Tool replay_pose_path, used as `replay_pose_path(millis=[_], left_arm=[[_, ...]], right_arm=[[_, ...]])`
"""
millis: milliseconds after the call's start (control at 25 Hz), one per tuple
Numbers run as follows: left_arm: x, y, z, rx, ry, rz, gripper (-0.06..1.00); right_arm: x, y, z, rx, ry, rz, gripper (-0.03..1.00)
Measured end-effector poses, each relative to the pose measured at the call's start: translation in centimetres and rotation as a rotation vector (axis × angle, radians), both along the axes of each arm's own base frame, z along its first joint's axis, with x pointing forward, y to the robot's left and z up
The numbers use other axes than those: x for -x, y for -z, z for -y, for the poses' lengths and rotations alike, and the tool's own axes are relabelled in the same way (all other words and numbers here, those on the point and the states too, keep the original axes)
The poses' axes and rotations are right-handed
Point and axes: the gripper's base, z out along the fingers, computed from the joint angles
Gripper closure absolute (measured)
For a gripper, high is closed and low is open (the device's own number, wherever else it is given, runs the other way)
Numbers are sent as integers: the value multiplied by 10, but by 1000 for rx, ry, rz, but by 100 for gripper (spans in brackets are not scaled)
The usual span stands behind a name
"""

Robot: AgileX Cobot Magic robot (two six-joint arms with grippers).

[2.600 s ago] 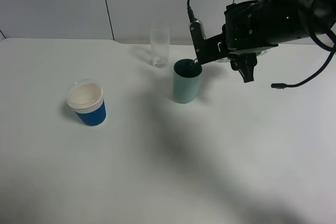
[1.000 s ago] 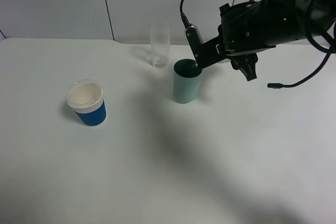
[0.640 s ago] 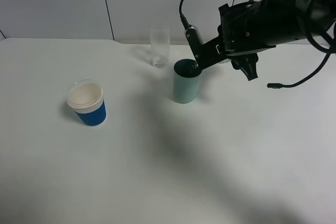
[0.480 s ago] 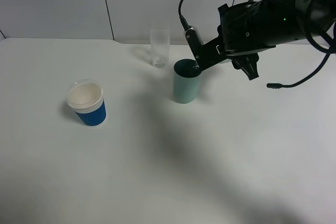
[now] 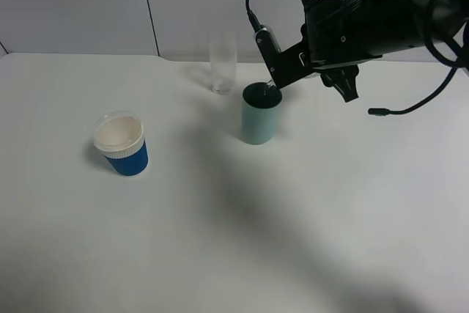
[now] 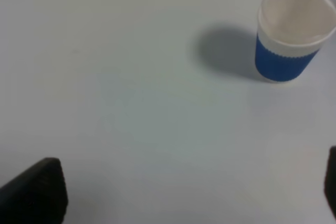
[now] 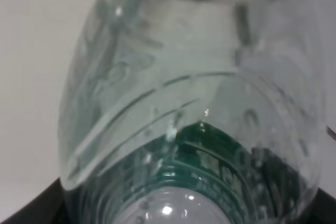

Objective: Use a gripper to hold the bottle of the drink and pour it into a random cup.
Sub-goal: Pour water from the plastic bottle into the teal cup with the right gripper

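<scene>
My right gripper (image 5: pixel 290 64), black with cables, is shut on the bottle of the drink. It holds the bottle tilted, with the clear neck (image 5: pixel 272 88) over the open mouth of the teal-green cup (image 5: pixel 260 119). In the exterior high view the gripper hides most of the bottle. In the right wrist view the clear bottle with its green label (image 7: pixel 199 145) fills the frame. The cup stands upright at the middle back of the white table (image 5: pixel 330 203). My left gripper (image 6: pixel 181 200) is open and empty over the table. It is out of the exterior high view.
A blue cup with a white rim (image 5: pixel 122 144) stands at the left and also shows in the left wrist view (image 6: pixel 292 30). A tall clear glass (image 5: pixel 223 65) stands just behind and left of the teal cup. A black cable (image 5: pixel 410 104) hangs at the right.
My right gripper with the bottle has risen a little and shifted slightly left over the teal cup. The cups and the glass have not moved.
</scene>
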Motion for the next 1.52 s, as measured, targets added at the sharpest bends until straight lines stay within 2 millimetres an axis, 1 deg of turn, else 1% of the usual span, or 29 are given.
replay_pose_path(millis=[200, 320, 520, 1520], left_arm=[[0, 0, 0, 0, 0, 0, -5], [0, 0, 0, 0, 0, 0, -5], [0, 0, 0, 0, 0, 0, -5], [0, 0, 0, 0, 0, 0, -5]], right_arm=[[-1, -5, -4, -3, -5, 17, 40], [-1, -5, -4, 6, -10, 15, 40], [-1, -5, -4, 69, -55, -5, 40], [-1, -7, -3, 162, -91, -16, 40]])
